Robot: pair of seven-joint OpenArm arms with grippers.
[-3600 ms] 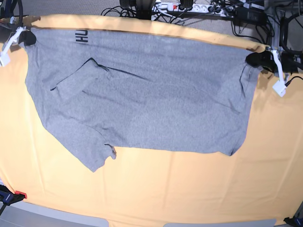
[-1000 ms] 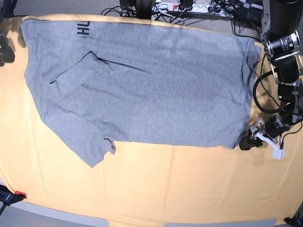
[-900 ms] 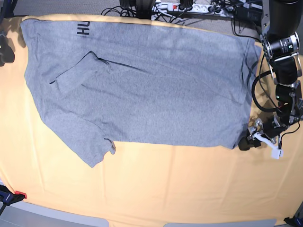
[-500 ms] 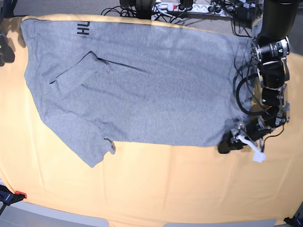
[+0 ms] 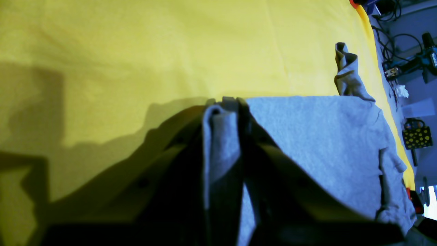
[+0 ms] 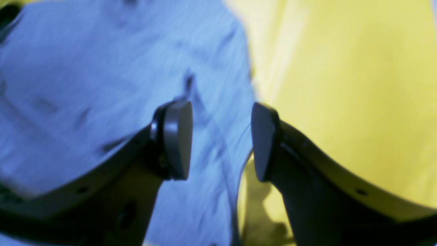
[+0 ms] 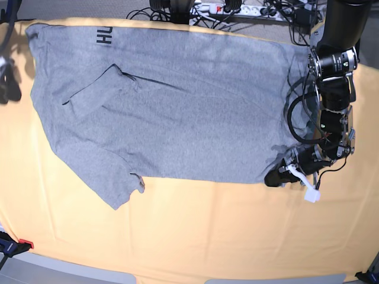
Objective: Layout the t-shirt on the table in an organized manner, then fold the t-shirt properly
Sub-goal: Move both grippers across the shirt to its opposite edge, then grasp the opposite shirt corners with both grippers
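Nearest the base camera, a bare stretch of the counter [image 7: 195,236], draped in its pale yellow-orange cloth, is left free below the garment, room that a fold would need. Just beyond it, the left tool [image 7: 273,177] is seen clamped on the near hem corner of the t-shirt [image 7: 189,112]; in the left wrist view its jaws are closed with a pinch of grey cloth [image 5: 220,136] drawn up between them. A corner is probably chosen because a hem held there can be pulled or carried over without bunching the middle.

The t-shirt is laid flat across the far half of the counter, lengthwise from left to right in the base view. One sleeve [image 7: 118,189] is spread toward the near left, and the other sleeve [image 7: 95,92] is doubled over onto the body, so the layout is judged unfinished. Black lettering [image 7: 103,39] is visible at the far edge.

The right tool [image 6: 221,140] is held with its jaws apart, nothing between them, above the shirt's edge where grey cloth meets yellow. In the base view it is only dimly seen at the far left border. Beyond the counter, cables and a power strip [image 7: 207,8] are seen.
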